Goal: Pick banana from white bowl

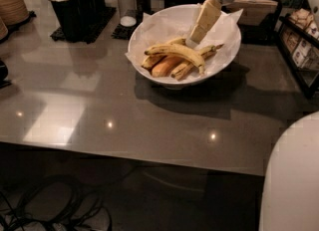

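The white bowl [219, 58] lined with crinkled white paper sits at the far middle of the grey counter. Several yellow bananas [177, 52] lie in it, along with an orange-brown piece. My gripper [191, 40] reaches down into the bowl from the upper right, its cream-coloured fingers [204, 20] pointing at the far side of the banana bunch, the tips right at the top bananas.
A black caddy with white utensils [75, 6] and shakers [129, 1] stand behind the bowl at left. Stacked brown bowls [12, 6] are far left. A wire rack with packets [301, 46] is at right. A white rounded part [294, 180] fills the lower right corner.
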Controlling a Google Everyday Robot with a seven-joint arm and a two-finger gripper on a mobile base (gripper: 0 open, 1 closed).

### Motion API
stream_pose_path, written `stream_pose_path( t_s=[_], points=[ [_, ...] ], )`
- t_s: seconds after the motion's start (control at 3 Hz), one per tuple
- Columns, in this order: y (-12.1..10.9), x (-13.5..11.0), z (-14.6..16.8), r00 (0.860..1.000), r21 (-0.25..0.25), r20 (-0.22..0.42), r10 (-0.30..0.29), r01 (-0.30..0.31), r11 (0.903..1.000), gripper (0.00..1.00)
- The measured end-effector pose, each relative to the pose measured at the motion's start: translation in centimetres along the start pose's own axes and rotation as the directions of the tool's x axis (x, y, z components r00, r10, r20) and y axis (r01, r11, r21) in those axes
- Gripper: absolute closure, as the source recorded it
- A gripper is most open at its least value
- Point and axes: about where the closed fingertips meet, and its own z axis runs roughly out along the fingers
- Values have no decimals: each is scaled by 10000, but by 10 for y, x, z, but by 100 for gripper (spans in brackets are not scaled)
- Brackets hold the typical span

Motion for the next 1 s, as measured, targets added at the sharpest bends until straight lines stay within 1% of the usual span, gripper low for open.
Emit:
stream_pose_path(
  t_s=[0.33, 0.67, 1.0],
  points=[
    [2, 5, 3, 9997, 71, -122, 217, -216, 9997, 0],
    [1, 21, 28, 9959, -228, -3, 907, -907, 9956, 0],
    [-1, 33, 58, 9913, -652, -51, 1314, -1314, 9892, 0]
  ],
)
